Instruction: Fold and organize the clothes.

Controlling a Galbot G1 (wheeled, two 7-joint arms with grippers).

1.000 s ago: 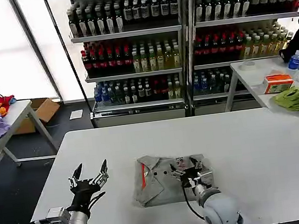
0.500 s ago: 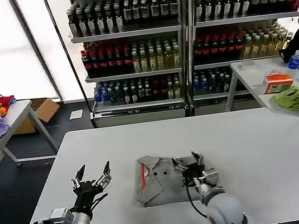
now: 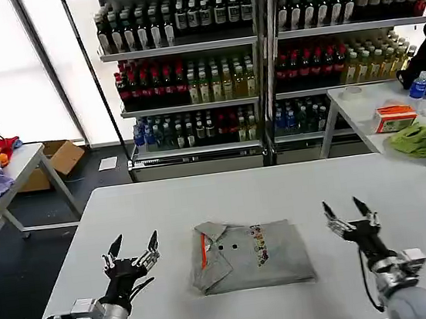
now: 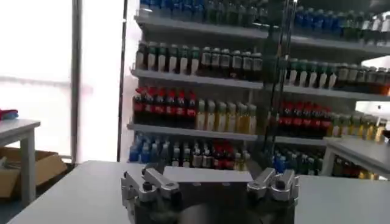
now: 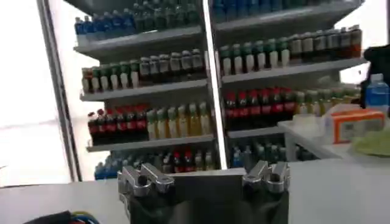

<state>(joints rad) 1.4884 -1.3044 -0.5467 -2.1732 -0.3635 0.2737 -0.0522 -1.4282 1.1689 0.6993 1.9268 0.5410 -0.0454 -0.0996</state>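
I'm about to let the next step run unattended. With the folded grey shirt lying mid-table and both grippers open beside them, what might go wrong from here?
The folded light grey shirt lies loose, the polo collar sticking up; a one-sided grab may unfold it. The left gripper and right gripper stand apart from the cloth, so reaching in low may drag an edge. The shirt lies well in from the white table's front edge; a small push would not slide it off.
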